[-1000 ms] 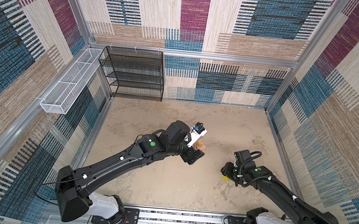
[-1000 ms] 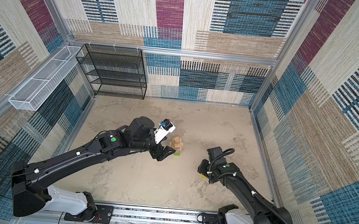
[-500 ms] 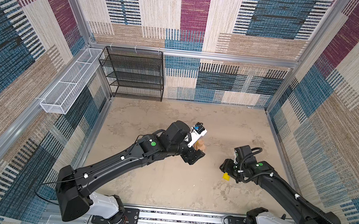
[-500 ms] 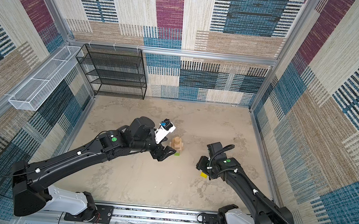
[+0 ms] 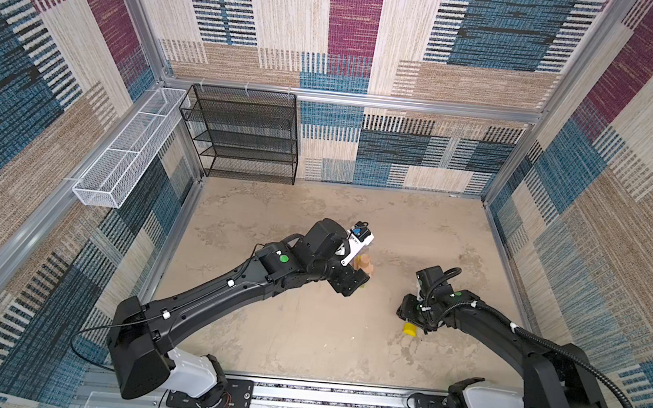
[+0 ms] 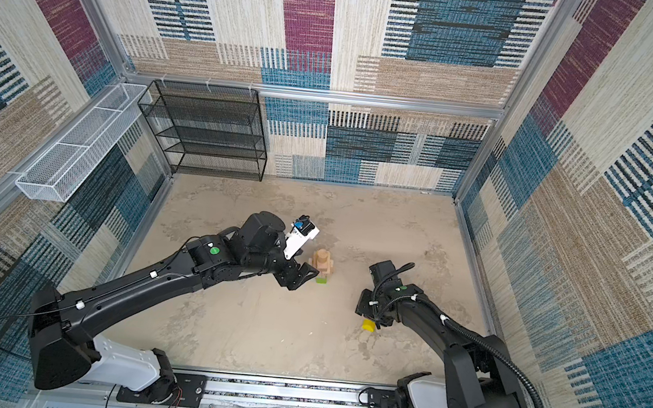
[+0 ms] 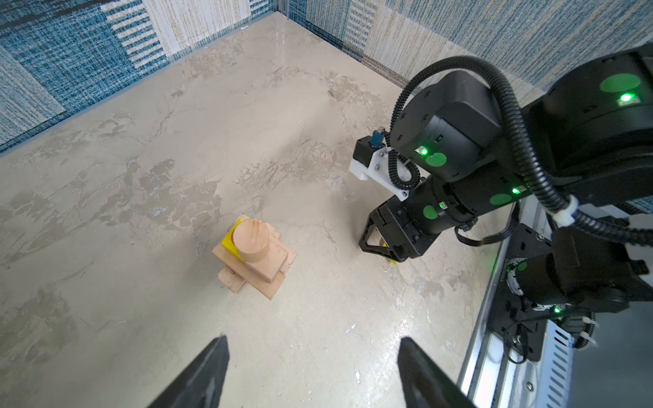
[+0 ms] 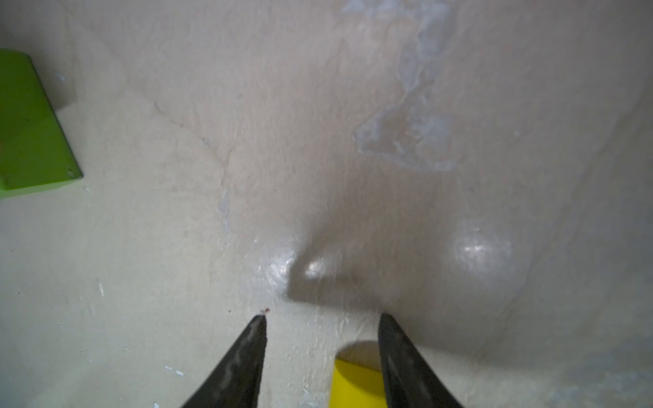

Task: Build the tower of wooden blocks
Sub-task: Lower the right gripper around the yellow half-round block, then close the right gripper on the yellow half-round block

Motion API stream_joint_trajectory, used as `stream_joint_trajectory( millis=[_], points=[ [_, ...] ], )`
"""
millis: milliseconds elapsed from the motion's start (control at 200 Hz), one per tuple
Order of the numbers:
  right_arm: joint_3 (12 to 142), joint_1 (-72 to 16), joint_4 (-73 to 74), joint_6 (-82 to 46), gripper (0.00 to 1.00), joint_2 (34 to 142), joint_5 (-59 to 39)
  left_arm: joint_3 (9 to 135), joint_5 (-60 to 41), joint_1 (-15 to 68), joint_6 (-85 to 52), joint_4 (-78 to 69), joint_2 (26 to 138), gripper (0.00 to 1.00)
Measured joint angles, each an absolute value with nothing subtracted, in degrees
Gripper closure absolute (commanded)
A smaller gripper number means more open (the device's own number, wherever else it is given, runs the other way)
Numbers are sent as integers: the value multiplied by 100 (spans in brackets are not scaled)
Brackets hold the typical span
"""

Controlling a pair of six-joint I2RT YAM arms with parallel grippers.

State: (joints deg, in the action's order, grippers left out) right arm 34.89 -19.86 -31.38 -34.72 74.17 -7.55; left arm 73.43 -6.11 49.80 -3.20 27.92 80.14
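1. Cylinder [image 6: 368,325]: yellow, on the floor near and right, well apart from the tower. Only part of it shows, so I cannot tell whether it stands upright or lies on its side, nor where its long axis runs.
2. Right gripper [image 8: 321,318]: low over the floor, straddling the cylinder. The fingers are partly open. The cylinder sits against one finger and clear of the other, so nothing is gripped. Step in hand, by judgement: picking up the cylinder. The next move calls for centring on it, closing, lifting, then carrying it left and far to the tower top.
3. Left gripper [image 7: 311,344]: just left of the tower and pointed at it, with fingers apart and empty.
4. Tower [image 6: 323,265]: mid-floor, upright, axis vertical.
   - Green block [image 6: 321,280]: at the base, with one end showing on the near side. Its long axis likely runs near to far.
   - Tan bricks [image 7: 263,268]: laid crosswise above the green block.
   - Yellow cube [image 7: 228,243]: above the bricks.
   - Round piece [image 7: 251,243]: on top, flat face up.
5. Black shelf [image 5: 241,132] and white basket [image 5: 130,149]: far left, against the walls.
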Motion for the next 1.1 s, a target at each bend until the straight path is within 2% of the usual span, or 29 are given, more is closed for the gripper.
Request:
stream_joint_trajectory(
  millis=[541,806,1102],
  points=[
    [2917,-2005,-3420,-3813,49,6694,-1420,7369,-574,4890,-320,2818,7841,20],
    [2773,-2377,-3347,-4143,50,6512,-1774,7371,-598,4869,-320,2842,7881,20],
    [3081,-2950,-4038,-4508,43,6493,-1459,7411,-607,4786,-351,2899,7896,19]
  ],
)
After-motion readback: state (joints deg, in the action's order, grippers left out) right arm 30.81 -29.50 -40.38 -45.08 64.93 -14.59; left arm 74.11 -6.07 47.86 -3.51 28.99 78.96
